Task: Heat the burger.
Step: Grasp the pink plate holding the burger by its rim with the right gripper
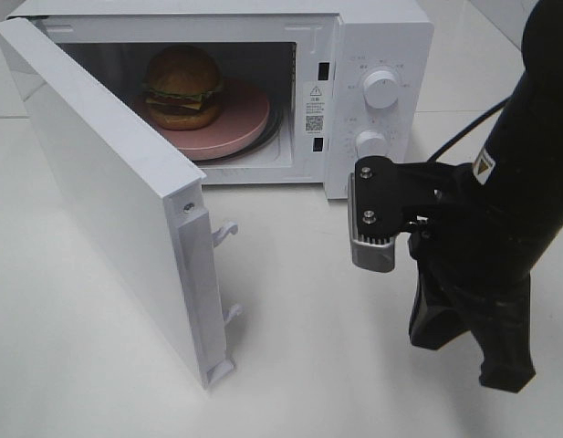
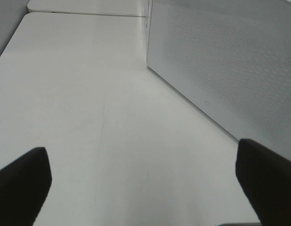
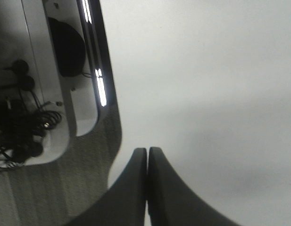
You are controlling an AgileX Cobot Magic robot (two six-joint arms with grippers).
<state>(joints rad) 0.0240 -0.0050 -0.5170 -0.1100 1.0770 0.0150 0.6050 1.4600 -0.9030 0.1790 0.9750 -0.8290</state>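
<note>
The burger [image 1: 182, 87], with a shiny brown bun and a green lettuce edge, sits on a pink plate [image 1: 245, 123] inside the white microwave [image 1: 377, 46]. The microwave door [image 1: 108, 201] stands swung wide open toward the front left. My right gripper [image 1: 500, 365] hangs over the table at the front right, well clear of the microwave; in the right wrist view the right gripper [image 3: 147, 149] is shut on nothing. My left gripper [image 2: 140, 155] shows only in the left wrist view, open and empty above bare table, with the door's perforated face [image 2: 230, 61] beside it.
The microwave has two knobs [image 1: 381, 88] on its right panel. Latch hooks [image 1: 224, 234] stick out from the door's edge. In the right wrist view the table edge [image 3: 110, 94] shows, with a base and cables [image 3: 22, 122] on the floor beyond.
</note>
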